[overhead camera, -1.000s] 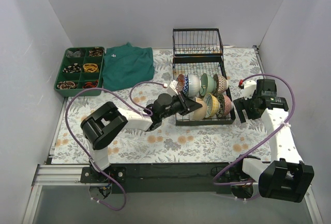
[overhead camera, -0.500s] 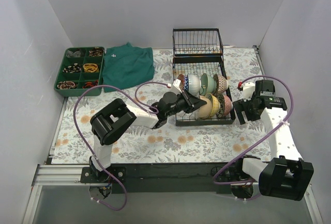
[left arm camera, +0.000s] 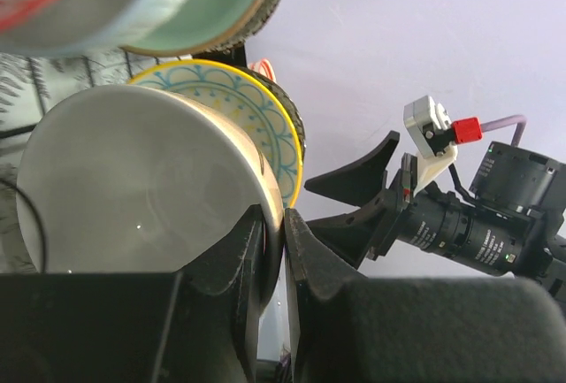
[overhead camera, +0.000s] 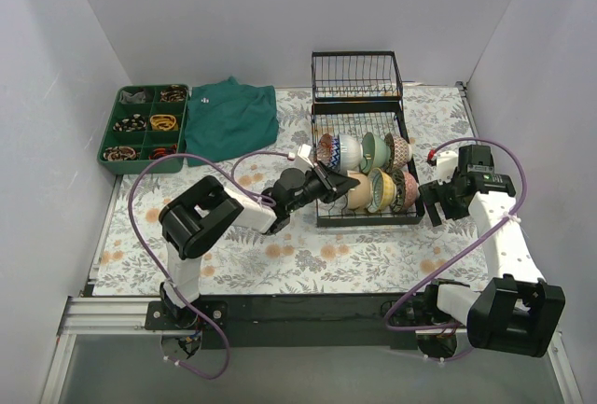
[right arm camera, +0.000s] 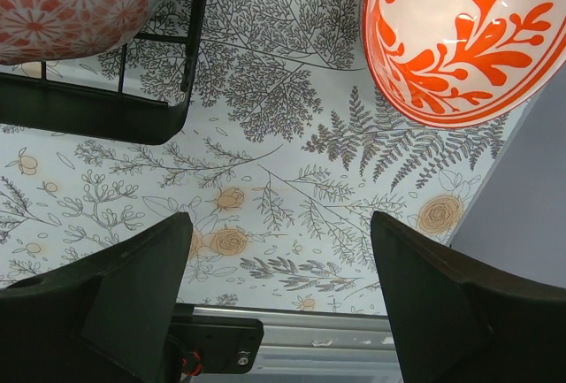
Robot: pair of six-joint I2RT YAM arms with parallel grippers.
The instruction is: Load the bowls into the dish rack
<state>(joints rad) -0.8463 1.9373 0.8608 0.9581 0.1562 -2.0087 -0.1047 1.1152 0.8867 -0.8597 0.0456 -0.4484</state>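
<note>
- The left gripper (left arm camera: pixel 272 224) has its jaws clenched on the rim of the plain cream bowl (left arm camera: pixel 141 180), one finger inside the wall and one outside. It is a thin pinch on the very edge.
- That bowl stands on edge at the left end of the front row of the dish rack (overhead camera: pixel 368 221). Its back is close against the yellow-sun bowl (left arm camera: pixel 270 126); whether the two touch cannot be told.
- The bowl is probably glazed ceramic: rigid, smooth and likely slippery in a narrow pinch. It may be heavy enough to swing about the grip if tilted.
- The rim looks like the only place two fingers can close, and a knock against wire or a neighbouring bowl could chip it.
- The right gripper (right arm camera: pixel 281 219) hangs with its jaws spread wide and nothing between them. It is over the floral surface (right arm camera: pixel 292 126), just beside the rack's right end.
- Beyond those jaws, the right wrist view shows a red-orange bowl (right arm camera: pixel 460 38) outside the rack, apart from the corner that holds a red-patterned bowl (right arm camera: pixel 71 3). It seems not yet loaded.
- It would probably need the same rim hold, taken deep enough that the glaze cannot slide out.
</note>
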